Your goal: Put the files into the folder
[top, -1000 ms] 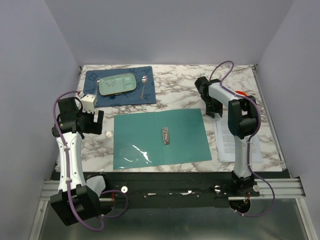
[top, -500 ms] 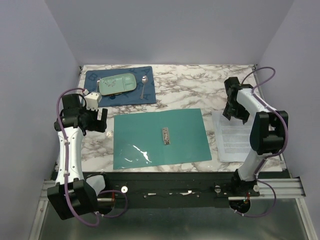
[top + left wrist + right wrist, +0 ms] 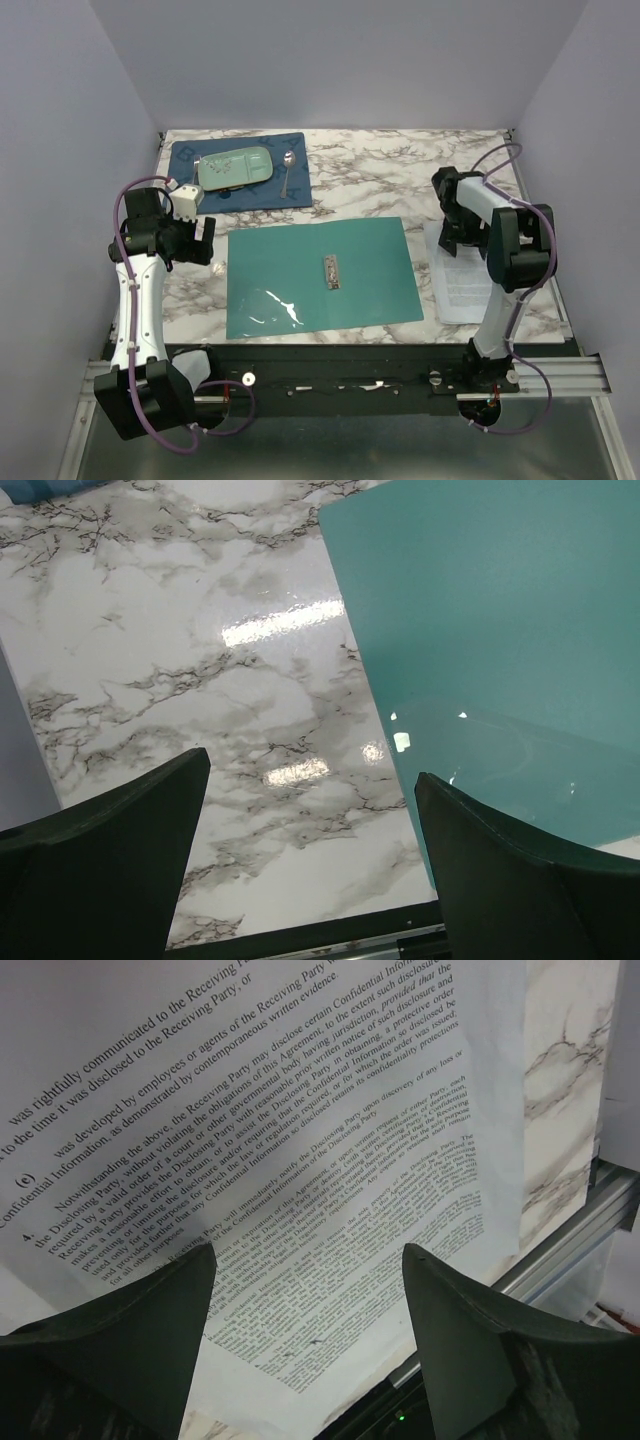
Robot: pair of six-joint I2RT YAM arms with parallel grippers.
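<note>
The teal folder [image 3: 320, 280] lies open and flat at the middle of the marble table, with a metal clip [image 3: 332, 271] at its spine and a clear pocket [image 3: 268, 305] on its left half. The files [image 3: 470, 285], white printed sheets, lie to its right near the table's right edge. My right gripper [image 3: 452, 236] hangs open just over their far end; the printed text [image 3: 300, 1140] fills its wrist view between the parted fingers, gripper [image 3: 308, 1255]. My left gripper [image 3: 192, 242] is open above bare marble, left of the folder's edge [image 3: 480, 610], gripper [image 3: 310, 770].
A dark blue placemat [image 3: 190, 160] at the back left carries a pale green tray [image 3: 233, 168] and a spoon [image 3: 287, 172]. A metal rail [image 3: 560, 1250] runs right beside the files. The black front rail [image 3: 320, 350] borders the folder's near edge.
My right arm swung out to the right, then came back down over the files' far end, and its jaws widened. The left arm shifted slightly and then held still.
</note>
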